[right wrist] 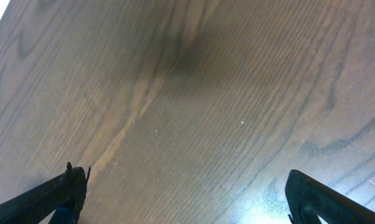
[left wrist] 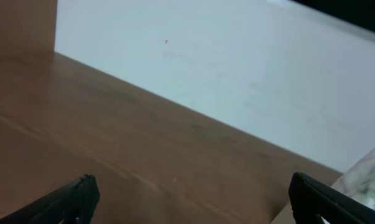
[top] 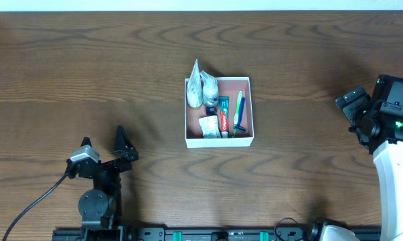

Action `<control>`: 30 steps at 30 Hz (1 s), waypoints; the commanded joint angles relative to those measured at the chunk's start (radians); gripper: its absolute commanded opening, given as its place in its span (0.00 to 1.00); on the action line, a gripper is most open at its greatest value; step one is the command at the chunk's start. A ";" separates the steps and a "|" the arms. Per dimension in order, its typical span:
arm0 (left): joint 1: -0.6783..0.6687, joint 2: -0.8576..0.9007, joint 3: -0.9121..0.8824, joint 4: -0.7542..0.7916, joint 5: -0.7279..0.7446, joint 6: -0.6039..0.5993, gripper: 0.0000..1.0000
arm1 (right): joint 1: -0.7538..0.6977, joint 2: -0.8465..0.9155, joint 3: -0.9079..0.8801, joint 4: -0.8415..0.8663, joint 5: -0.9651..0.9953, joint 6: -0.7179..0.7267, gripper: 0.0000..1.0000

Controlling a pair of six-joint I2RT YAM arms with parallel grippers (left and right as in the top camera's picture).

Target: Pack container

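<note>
The container (top: 250, 137), a shallow square box with white walls and a pinkish inside, sits at the table's middle. It holds a white tube and bottle (top: 203, 88), a red-and-white toothpaste carton (top: 223, 123), a small white packet (top: 209, 127) and green and blue toothbrushes (top: 239, 111). My left gripper (top: 106, 146) is open and empty at the front left, well away from the box. It shows open in the left wrist view (left wrist: 190, 196). My right gripper (top: 354, 106) is at the far right, open and empty over bare wood in the right wrist view (right wrist: 187, 193).
The table is dark brown wood (top: 88, 73). A pale wall (left wrist: 237, 68) lies beyond its far edge. A mottled whitish object (left wrist: 367, 177) shows at the right edge of the left wrist view. A black cable (top: 34, 204) trails from the left gripper.
</note>
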 commanded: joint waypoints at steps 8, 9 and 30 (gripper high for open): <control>0.076 -0.019 -0.038 -0.087 0.016 0.131 0.98 | -0.007 0.003 0.010 0.000 0.003 -0.014 0.99; 0.080 -0.019 -0.038 -0.113 0.017 0.138 0.98 | -0.007 0.003 0.010 0.000 0.003 -0.014 0.99; 0.081 -0.017 -0.038 -0.121 0.066 0.152 0.98 | -0.007 0.003 0.010 0.000 0.003 -0.014 0.99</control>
